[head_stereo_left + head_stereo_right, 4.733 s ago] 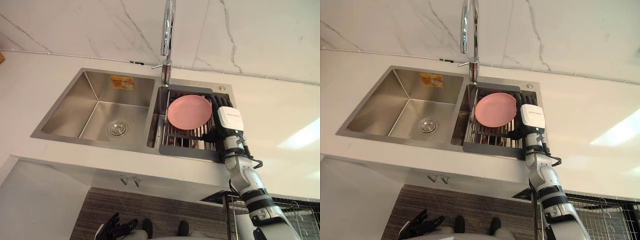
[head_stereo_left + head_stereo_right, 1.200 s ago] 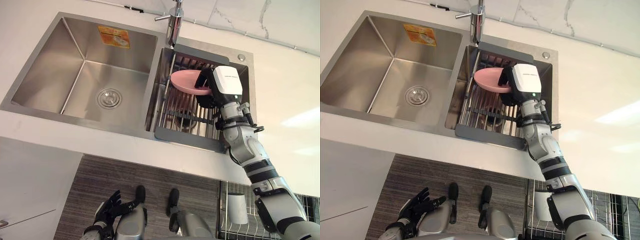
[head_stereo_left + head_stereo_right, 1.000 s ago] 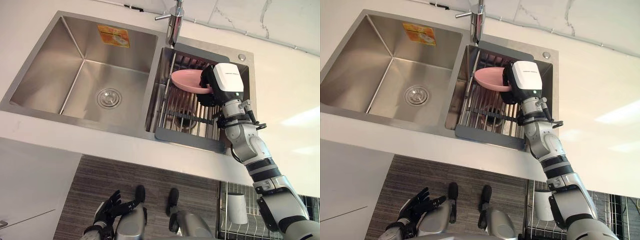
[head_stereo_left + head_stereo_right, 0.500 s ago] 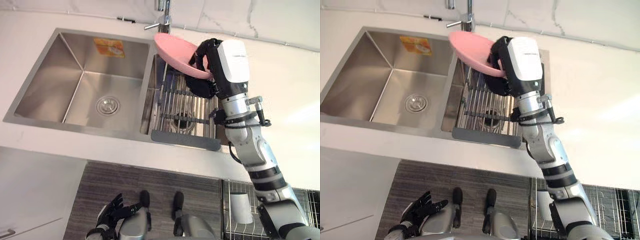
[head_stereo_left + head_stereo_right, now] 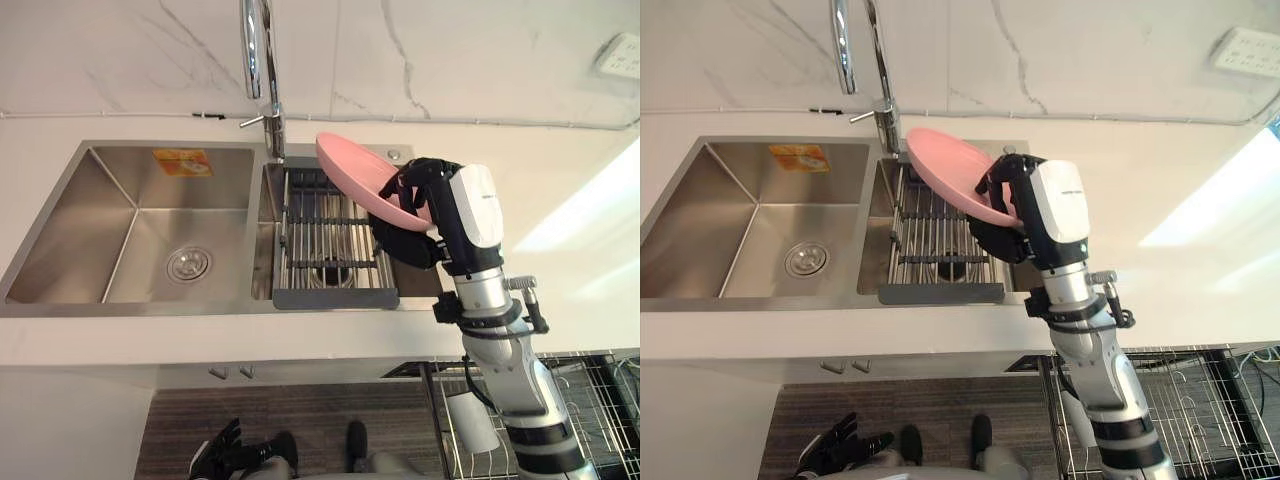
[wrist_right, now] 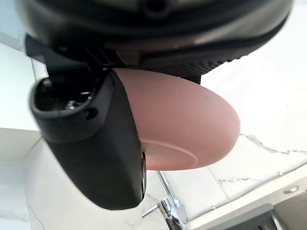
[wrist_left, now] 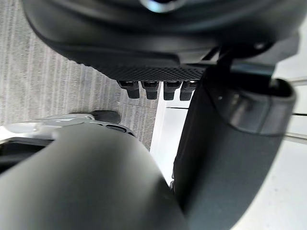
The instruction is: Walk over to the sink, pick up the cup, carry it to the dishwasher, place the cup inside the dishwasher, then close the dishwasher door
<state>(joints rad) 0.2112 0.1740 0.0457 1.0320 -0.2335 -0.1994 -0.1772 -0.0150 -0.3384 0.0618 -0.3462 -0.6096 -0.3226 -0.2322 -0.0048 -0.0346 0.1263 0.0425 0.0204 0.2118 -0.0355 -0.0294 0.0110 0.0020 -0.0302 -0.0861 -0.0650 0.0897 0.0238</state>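
White counter and veined marble wall fill the left eye view, with a steel double sink set into the top. The right hand is up over the right side of the smaller basin, fingers curled round the rim of a pink plate. The plate tilts up and away from the palm, lifted clear of the sink. The faucet stands just past the plate's far edge. A drain rack lies in the smaller basin, below the plate and beside the palm. Under the right forearm, a wire dishwasher basket holds a white cup, well apart from either hand. The left hand hangs low near the floor, fingers spread and loose, holding nothing.

From the right eye, the same grasp shows: the plate's near rim is clamped in the right hand.

At the left wrist, straight fingers show in a row over the grey plank floor.

At the right wrist, the thumb lies against the plate, with the faucet and marble wall beyond it.
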